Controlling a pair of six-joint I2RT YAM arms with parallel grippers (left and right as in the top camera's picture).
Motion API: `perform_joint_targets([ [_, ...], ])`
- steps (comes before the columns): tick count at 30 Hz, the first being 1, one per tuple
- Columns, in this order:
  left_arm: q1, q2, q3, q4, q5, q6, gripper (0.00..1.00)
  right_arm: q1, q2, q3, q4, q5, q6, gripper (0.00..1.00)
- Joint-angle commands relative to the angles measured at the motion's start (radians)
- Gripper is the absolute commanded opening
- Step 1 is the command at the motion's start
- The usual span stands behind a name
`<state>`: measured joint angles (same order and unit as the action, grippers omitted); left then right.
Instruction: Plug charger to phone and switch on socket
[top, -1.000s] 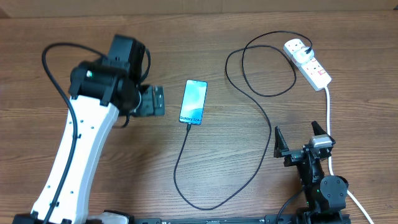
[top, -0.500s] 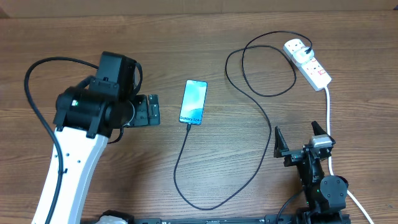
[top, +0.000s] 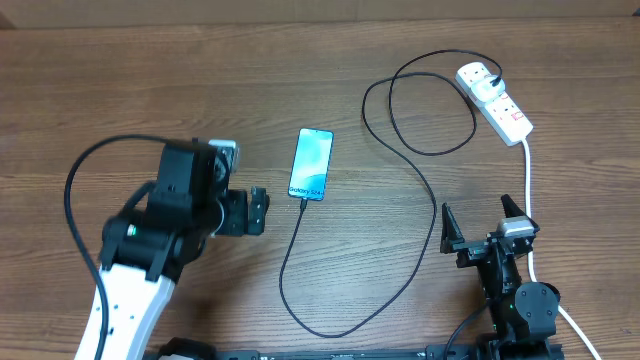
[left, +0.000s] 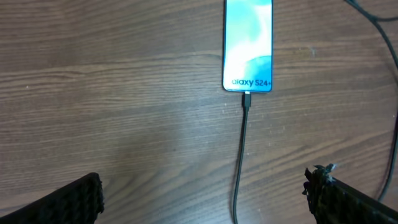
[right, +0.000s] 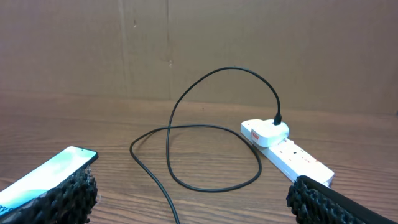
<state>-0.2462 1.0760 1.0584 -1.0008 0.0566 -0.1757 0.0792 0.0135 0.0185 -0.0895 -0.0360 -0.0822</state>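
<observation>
The phone lies flat mid-table with its screen lit. It also shows in the left wrist view and the right wrist view. The black charger cable has its connector tip in the phone's near end. Its white plug sits in the white socket strip at the back right, which also shows in the right wrist view. My left gripper is open and empty, left of and nearer than the phone. My right gripper is open and empty at the front right.
The strip's thick white cord runs down the right side, past my right gripper. The charger cable loops widely across the middle and near the strip. A cardboard wall stands behind the table.
My left arm has drawn back toward the table's front, away from the phone, with its gripper open. The phone, the cable and the right arm have not moved.
</observation>
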Motion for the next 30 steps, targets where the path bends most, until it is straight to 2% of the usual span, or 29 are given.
perform_joint_targets([
  [1, 0.038, -0.114, -0.103, 0.055, 0.023, 0.024, 0.99, -0.004, -0.011, -0.010, 0.005, 0.009, 0.003, 1.00],
  [4, 0.074, -0.198, -0.186, 0.103, 0.057, 0.060, 1.00, -0.004, -0.011, -0.010, 0.005, 0.009, 0.003, 1.00],
  [7, 0.132, -0.307, -0.275, 0.166, 0.158, 0.120, 1.00, -0.004, -0.011, -0.010, 0.005, 0.009, 0.003, 1.00],
  [11, 0.193, -0.440, -0.363, 0.225, 0.234, 0.129, 1.00, -0.004, -0.011, -0.010, 0.005, 0.009, 0.003, 1.00],
  [22, 0.194, -0.514, -0.446, 0.285, 0.233, 0.140, 0.99, -0.004, -0.011, -0.010, 0.005, 0.009, 0.003, 1.00],
  [30, 0.196, -0.687, -0.546, 0.377, 0.233, 0.139, 1.00, -0.004, -0.011, -0.010, 0.005, 0.009, 0.003, 1.00],
])
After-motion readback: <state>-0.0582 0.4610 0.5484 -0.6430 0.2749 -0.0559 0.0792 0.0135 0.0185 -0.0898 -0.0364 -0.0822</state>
